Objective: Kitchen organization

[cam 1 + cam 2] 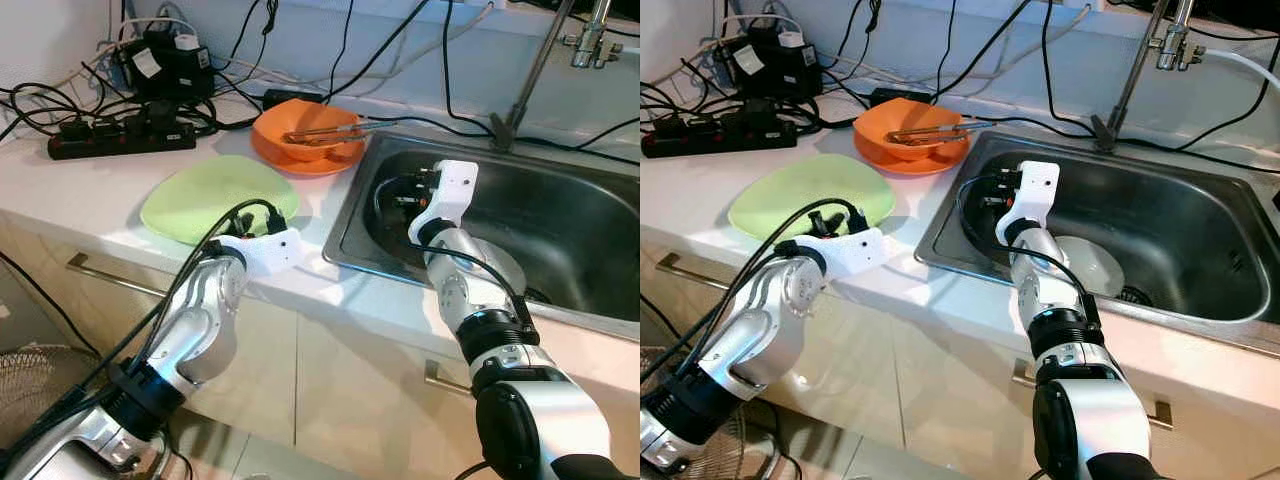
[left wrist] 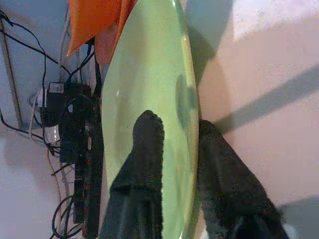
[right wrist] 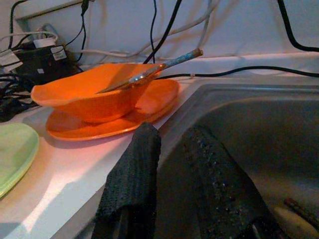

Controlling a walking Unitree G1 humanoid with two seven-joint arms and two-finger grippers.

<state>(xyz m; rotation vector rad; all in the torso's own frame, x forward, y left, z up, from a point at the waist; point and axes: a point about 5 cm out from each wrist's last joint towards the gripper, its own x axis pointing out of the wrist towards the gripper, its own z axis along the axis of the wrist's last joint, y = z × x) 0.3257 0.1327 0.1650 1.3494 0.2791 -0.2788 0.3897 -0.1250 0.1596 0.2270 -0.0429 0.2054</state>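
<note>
A pale green plate (image 1: 205,195) lies flat on the white counter. My left gripper (image 1: 262,215) is at its near right edge, open, with one finger (image 2: 144,149) over the plate (image 2: 144,69) and the other beside the rim. Behind it, an orange bowl (image 1: 300,140) holding a metal utensil (image 1: 325,131) stands on an orange plate (image 3: 149,104) beside the sink. My right gripper (image 1: 405,195) is above the steel sink (image 1: 570,210), near its left wall, open with nothing between its fingers (image 3: 134,169). A white dish (image 1: 1090,265) lies on the sink floor.
A black power strip (image 1: 120,140), adapters and many cables crowd the back left of the counter. The faucet (image 1: 530,80) rises behind the sink. Cabinet drawers with metal handles (image 1: 100,272) run below the counter, and a fan grille (image 1: 35,385) stands on the floor at the left.
</note>
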